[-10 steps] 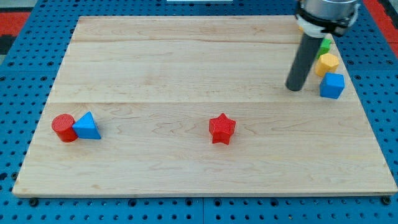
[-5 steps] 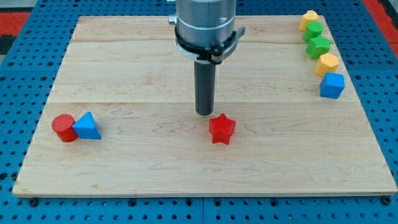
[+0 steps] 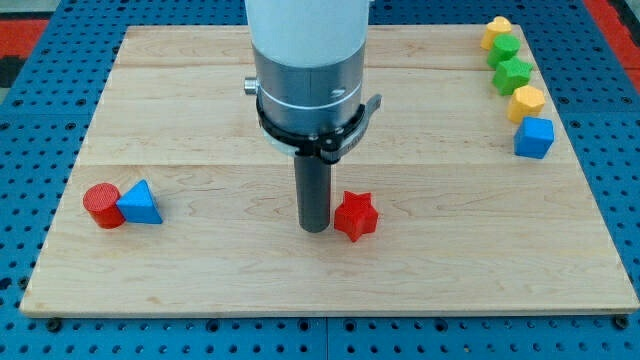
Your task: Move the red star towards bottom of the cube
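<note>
The red star [image 3: 356, 216] lies on the wooden board [image 3: 200, 110], a little below its middle. My tip [image 3: 315, 227] is down on the board right at the star's left side, touching it or nearly so. The blue cube [image 3: 534, 137] sits near the board's right edge, well up and to the right of the star.
Above the cube a column runs up the right edge: a yellow block [image 3: 526, 102], a green block [image 3: 515, 74], another green block [image 3: 505, 49] and a yellow block [image 3: 495, 31]. A red cylinder [image 3: 102, 206] and a blue triangle [image 3: 140, 203] touch at the lower left.
My tip swept from beside the blue cube at the right to the star's left side. The star has shifted or turned very slightly.
</note>
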Robot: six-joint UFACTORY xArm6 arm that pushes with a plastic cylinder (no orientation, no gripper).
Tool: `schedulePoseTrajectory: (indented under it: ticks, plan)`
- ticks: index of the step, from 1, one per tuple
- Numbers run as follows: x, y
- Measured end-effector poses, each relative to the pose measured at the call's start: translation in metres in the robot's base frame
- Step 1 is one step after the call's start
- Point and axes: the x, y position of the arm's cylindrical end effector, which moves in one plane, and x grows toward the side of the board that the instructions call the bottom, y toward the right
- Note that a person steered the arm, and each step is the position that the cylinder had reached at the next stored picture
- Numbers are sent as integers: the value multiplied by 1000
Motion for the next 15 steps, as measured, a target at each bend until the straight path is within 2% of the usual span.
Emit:
schedulePoseTrajectory:
  ticks: [4, 7, 11, 15]
  plan:
    - [0, 98]
    - [29, 148]
    - [-2, 211]
    - [-18, 233]
